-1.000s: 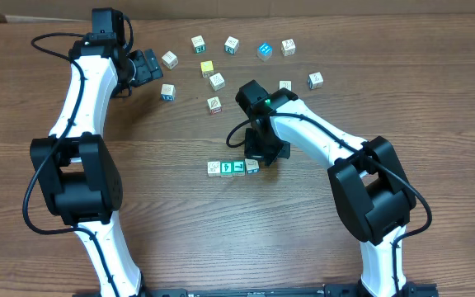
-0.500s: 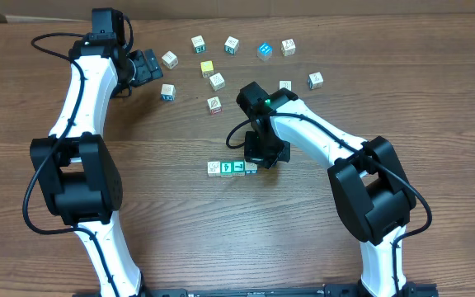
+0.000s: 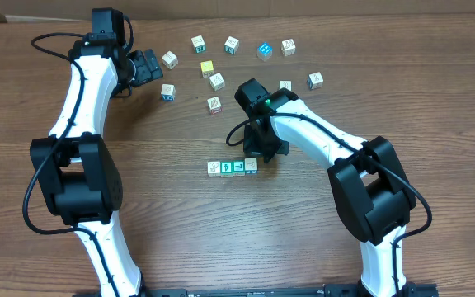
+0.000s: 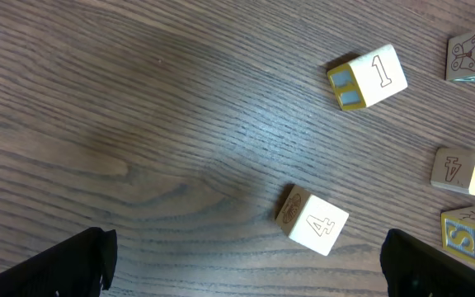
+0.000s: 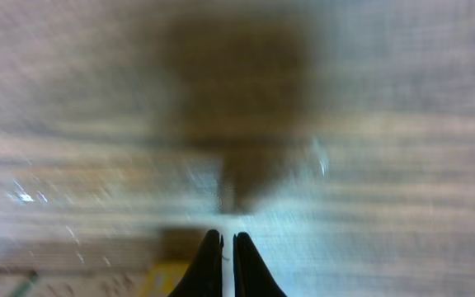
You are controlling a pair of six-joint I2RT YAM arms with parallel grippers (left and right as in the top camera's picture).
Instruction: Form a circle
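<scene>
Since a circle needs every piece drawn into one ring, the brown wood-grain counter [image 3: 163, 214] is showing how little is done: the pieces are lying in two separate groups. The black left gripper [image 3: 145, 68] is hanging with its jaws spread wide and holding nothing. The loose scatter of small wooden picture cubes [image 3: 217, 81] is lying beyond it and off to one side. I judge it is waiting there because that scatter is the supply to draw from. In its wrist view a cream cube marked 4 [image 4: 316, 224] is sitting slightly ahead of the open fingers, between their lines, with a cube marked 1 [image 4: 369, 76] farther ahead. The black right gripper [image 3: 264, 153] is pressed fully closed and empty, its tips pointing down at the counter. Its wrist view is too blurred to tell whether it is touching the wood. Just beside its tips, the short straight row of cubes [image 3: 227, 167] is lying end to end, each touching the next. Closed jaws probably suit nudging: a narrow tip can push the row's end cube into a curve instead of lifting it.
</scene>
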